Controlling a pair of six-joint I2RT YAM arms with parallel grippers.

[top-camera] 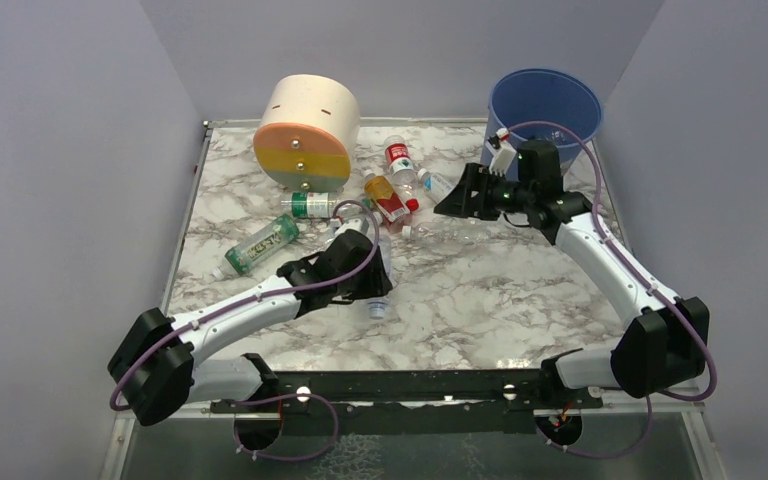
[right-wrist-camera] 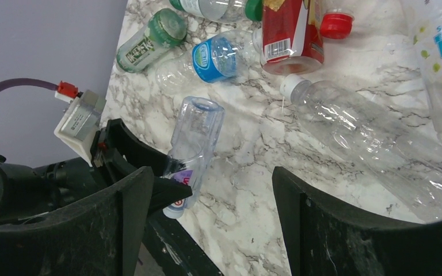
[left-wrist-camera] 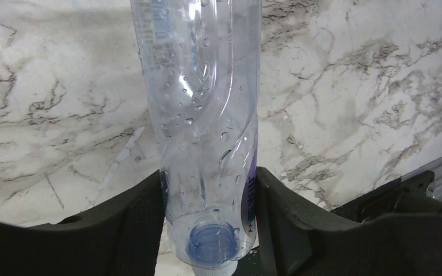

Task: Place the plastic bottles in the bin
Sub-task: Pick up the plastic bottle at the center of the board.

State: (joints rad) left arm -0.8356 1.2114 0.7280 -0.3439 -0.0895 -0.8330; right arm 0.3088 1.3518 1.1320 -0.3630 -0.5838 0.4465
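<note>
My left gripper [left-wrist-camera: 210, 230] is shut on a clear plastic bottle [left-wrist-camera: 204, 109] with a white cap, both fingers pressing its neck end, just above the marble table. From above, that bottle [top-camera: 379, 303] hangs in the left gripper [top-camera: 375, 275] near the table's middle. My right gripper [right-wrist-camera: 207, 221] stands open with nothing between its fingers, hovering left of the blue bin [top-camera: 545, 105] at the back right. More plastic bottles lie in a cluster: a red-labelled one [right-wrist-camera: 290, 34], a blue-labelled one [right-wrist-camera: 213, 57], a green one [right-wrist-camera: 149, 43] and a long clear one [right-wrist-camera: 368, 138].
A cream, orange and yellow cylinder [top-camera: 307, 133] lies on its side at the back left. Two green-labelled bottles [top-camera: 260, 243] lie in front of it. Grey walls close in the table on three sides. A black rail [top-camera: 410, 385] runs along the near edge.
</note>
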